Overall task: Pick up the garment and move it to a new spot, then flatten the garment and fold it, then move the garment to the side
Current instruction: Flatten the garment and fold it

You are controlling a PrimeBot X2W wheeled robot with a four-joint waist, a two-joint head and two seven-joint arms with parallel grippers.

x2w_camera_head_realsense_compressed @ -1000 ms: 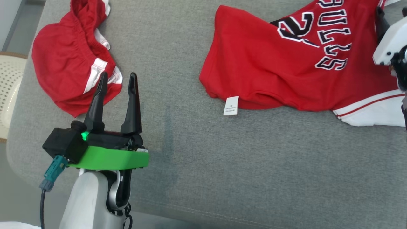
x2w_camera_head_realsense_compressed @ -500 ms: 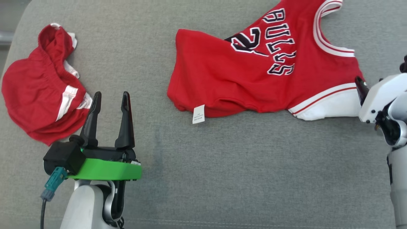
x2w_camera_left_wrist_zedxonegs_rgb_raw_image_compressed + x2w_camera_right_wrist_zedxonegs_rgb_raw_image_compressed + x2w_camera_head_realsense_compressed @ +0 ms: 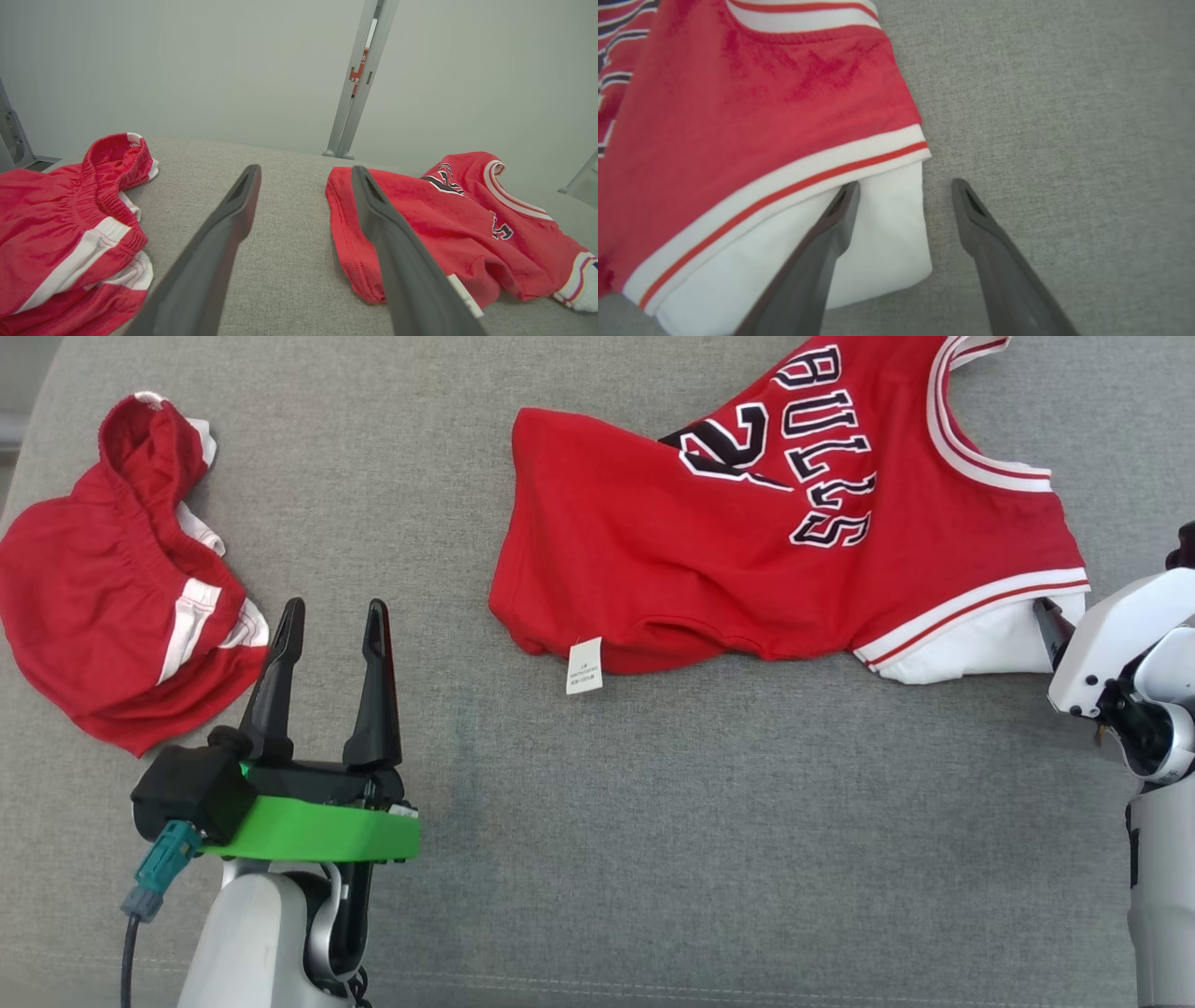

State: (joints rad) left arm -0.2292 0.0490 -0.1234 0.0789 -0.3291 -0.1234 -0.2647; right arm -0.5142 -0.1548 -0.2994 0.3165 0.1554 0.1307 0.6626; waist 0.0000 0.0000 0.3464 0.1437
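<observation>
The garment, a red jersey with black-and-white lettering, lies spread on the grey cushion, its white sleeve at the right end. My right gripper is open at that sleeve. In the right wrist view the right gripper straddles the edge of the sleeve, with one finger over the white cloth and the other over bare cushion. The red body of the jersey lies beyond. My left gripper stands open and empty at the lower left, pointing between the jersey and the shorts.
Crumpled red shorts with white stripes lie at the cushion's left end, just left of my left fingers. A white label sticks out of the jersey's near hem. A pale wall and a metal post stand behind the cushion.
The head view has swung, shifting the whole picture. My right gripper has come in to the white sleeve's edge. The left gripper stays open beside the shorts.
</observation>
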